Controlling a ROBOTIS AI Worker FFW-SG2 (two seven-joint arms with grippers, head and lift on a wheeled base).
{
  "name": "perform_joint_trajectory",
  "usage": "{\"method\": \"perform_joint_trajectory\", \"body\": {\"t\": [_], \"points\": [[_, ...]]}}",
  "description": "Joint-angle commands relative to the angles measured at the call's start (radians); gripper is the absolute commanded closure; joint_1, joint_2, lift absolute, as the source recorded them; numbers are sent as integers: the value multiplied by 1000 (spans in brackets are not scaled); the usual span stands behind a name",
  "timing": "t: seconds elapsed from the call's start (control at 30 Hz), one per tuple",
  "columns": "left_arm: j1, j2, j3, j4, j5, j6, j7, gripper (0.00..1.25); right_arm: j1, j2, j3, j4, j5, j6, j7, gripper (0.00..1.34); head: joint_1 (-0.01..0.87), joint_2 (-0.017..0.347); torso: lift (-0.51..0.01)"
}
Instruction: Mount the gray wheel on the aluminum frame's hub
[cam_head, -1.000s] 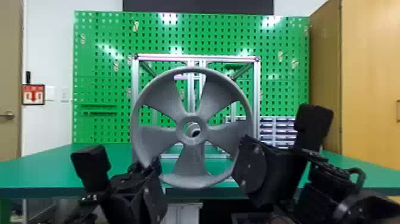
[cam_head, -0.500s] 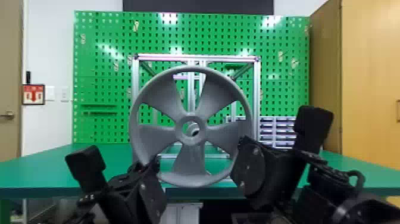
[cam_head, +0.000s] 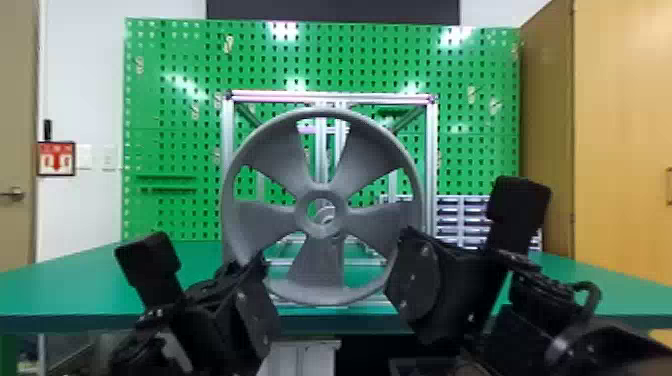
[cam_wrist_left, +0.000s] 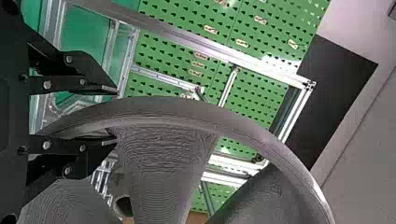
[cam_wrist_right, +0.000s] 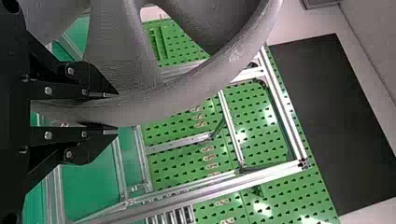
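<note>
Left pincer (cam_head: 257, 310) and right pincer (cam_head: 417, 282) clamped on the gray wheel's rim at its lower left and lower right in the head view; one flat black finger lies on each side of the rim. A green bench (cam_head: 65, 287) spans the scene, with a green perforated board (cam_head: 170, 120) upright behind it. The aluminum frame (cam_head: 228, 130), box-shaped and silvery, stands on the bench. Gray wheel (cam_head: 265, 215): held upright in front of the frame, its open face toward the head camera; whether it touches the frame cannot be told. Five broad spokes widen toward a smooth, rounded rim, with five openings between them. Fine parallel lines texture the matt spokes in the wrist views. A thick central ring (cam_head: 302, 212) surrounds a round hole, through which a pale curved part (cam_head: 326, 214) shows.
</note>
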Motion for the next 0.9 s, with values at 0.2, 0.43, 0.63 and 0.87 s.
{"method": "perform_joint_trajectory", "body": {"t": [0.2,0.43,0.63,0.87], "points": [[-43,-3,-23,44,-21,1,23,831,-40,1,-2,88,0,2,0,1197,-5,6,-499],[-51,-7,-39,55,-36,1,38,817,-60,1,1,120,6,7,0,1197,-5,6,-499],[-69,-7,-50,73,-39,1,49,800,-76,1,2,140,6,11,-8,1197,-5,6,-499],[-92,-13,-60,93,-49,20,49,783,-106,1,7,171,0,20,-9,1197,-5,6,-499]]}}
